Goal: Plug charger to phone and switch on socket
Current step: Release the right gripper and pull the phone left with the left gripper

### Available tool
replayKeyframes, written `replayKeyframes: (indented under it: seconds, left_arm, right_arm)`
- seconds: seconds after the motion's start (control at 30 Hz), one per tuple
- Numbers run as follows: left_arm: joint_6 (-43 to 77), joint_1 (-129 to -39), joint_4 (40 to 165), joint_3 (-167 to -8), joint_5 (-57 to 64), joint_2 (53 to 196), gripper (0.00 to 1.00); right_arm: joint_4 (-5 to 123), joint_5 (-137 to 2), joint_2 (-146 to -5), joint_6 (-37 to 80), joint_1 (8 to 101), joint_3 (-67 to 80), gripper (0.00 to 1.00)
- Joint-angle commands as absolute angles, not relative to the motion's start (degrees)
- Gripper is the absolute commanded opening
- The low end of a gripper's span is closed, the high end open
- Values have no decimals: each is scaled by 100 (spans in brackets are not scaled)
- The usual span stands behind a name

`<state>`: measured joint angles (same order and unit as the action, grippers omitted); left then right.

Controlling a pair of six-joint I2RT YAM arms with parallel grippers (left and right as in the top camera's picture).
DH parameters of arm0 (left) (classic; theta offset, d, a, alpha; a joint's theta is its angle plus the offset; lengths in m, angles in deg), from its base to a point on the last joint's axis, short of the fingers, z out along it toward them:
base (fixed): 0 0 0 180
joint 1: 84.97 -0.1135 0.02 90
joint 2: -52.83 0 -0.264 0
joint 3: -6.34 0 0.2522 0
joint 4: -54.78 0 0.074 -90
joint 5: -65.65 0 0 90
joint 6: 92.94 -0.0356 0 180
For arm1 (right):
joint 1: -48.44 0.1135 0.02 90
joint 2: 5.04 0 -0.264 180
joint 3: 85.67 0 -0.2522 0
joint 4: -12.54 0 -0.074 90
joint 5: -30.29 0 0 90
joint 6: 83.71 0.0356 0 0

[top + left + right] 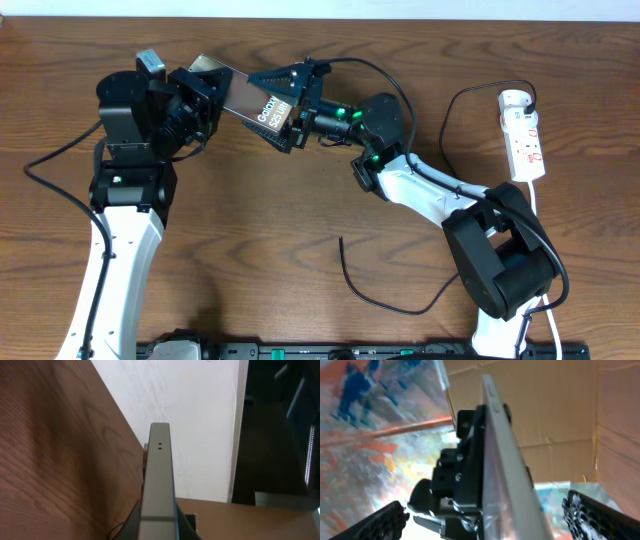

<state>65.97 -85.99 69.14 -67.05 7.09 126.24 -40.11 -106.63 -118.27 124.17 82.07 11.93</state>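
Observation:
The phone point(250, 95), a dark slab with white lettering, is held up off the table, with my left gripper point(210, 88) shut on its left end. In the left wrist view its grey edge point(159, 475) runs straight out from between the jaws of the left gripper point(159, 534). My right gripper point(272, 108) stands open around the phone's right end, fingers wide on either side. In the right wrist view the phone's edge point(505, 470) sits between the spread fingertips point(390, 520) of the right gripper point(495, 517), apart from both. The charger's free end point(341, 241) lies on the table. The socket point(525, 135) lies at the far right.
The charger cable point(400, 308) loops over the wooden table point(250, 230) in front of the right arm's base point(500, 260). Another stretch of thin black cable point(450, 115) curves from the socket's top end. The left arm's base point(130, 170) stands at the left.

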Motion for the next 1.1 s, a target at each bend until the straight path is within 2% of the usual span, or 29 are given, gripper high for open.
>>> replayKeyframes:
  seconds: [0.0,0.33,0.4,0.47,0.53,0.63,0.8,0.97,1.07]
  left_arm:
    - [6522,-8743,6829,-6740,911,12580,8]
    - [6918,-10395,6826,-6740,2403,12580,8]
    - [6935,-10758,6824,-6740,2893,12580,8]
    - [6865,-11049,6826,-6740,3391,12580,8]
    - [6710,-11267,6824,-6740,3885,12580,8]
    - [6450,-11484,6824,-6740,4521,12580,7]
    - [6059,-11549,6826,-6740,5170,12580,7]
    - [5440,-11519,7032,-6740,5485,12580,7]
    - [4695,-11422,7587,-6740,5494,12582,8]
  right_arm:
    - [-4037,-10682,-11766,12367,8152,1125,99]
    - [-4035,-11174,-11766,12214,7748,1125,99]
    - [-4037,-11244,-11766,11606,7671,1125,99]
    - [-4009,-11281,-11766,10461,7608,1125,99]
    - [-3561,-11439,-11766,9827,7564,1125,99]
    - [-2448,-11568,-11724,8706,7490,1123,99]
    - [245,-11325,-11357,6564,7361,1033,99]
    - [3337,-10151,-10555,4667,7317,625,99]
    - [5403,-8739,-10015,3841,7365,242,99]
